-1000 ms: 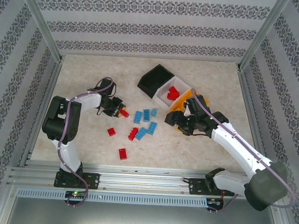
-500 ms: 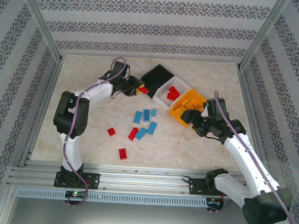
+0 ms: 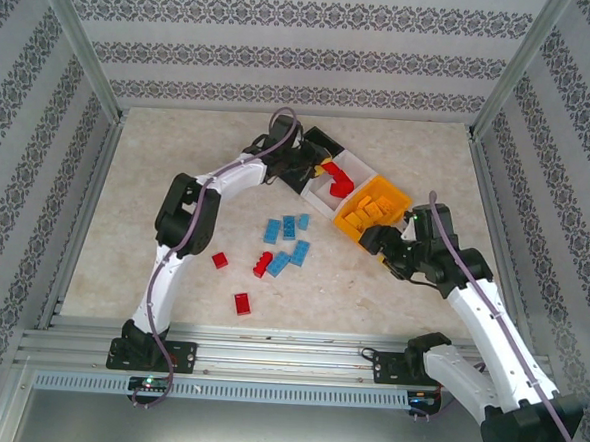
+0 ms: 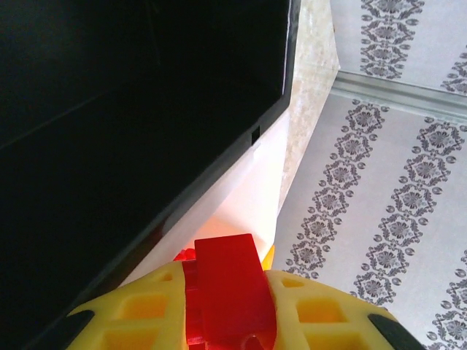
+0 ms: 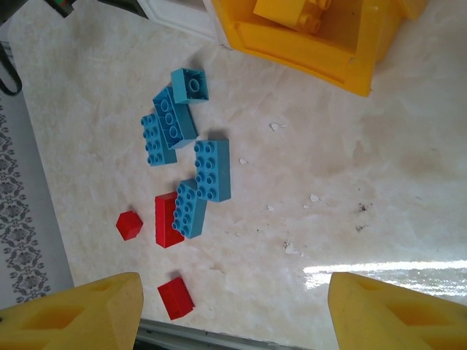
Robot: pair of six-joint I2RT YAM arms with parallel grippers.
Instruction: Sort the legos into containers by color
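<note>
overhead: left gripper [image 3: 316, 170] clamped on red brick [image 3: 330, 171] over white bin [image 3: 357, 164], beside black bin [image 3: 325, 140]; right gripper [image 3: 374, 236] parted, empty, near orange bin [image 3: 402, 200]. left wrist: red brick [image 4: 226, 277] pinched, black bin rim close. right wrist: blue bricks [image 5: 182, 131] clustered, bare table [image 5: 350, 189] rightward.

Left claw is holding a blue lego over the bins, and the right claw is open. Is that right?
Not quite. The lego in the left claw is red, not blue; the left wrist view shows it pinched between the yellow fingers. The rest is right: it is over the bins, and the right claw is open.
</note>
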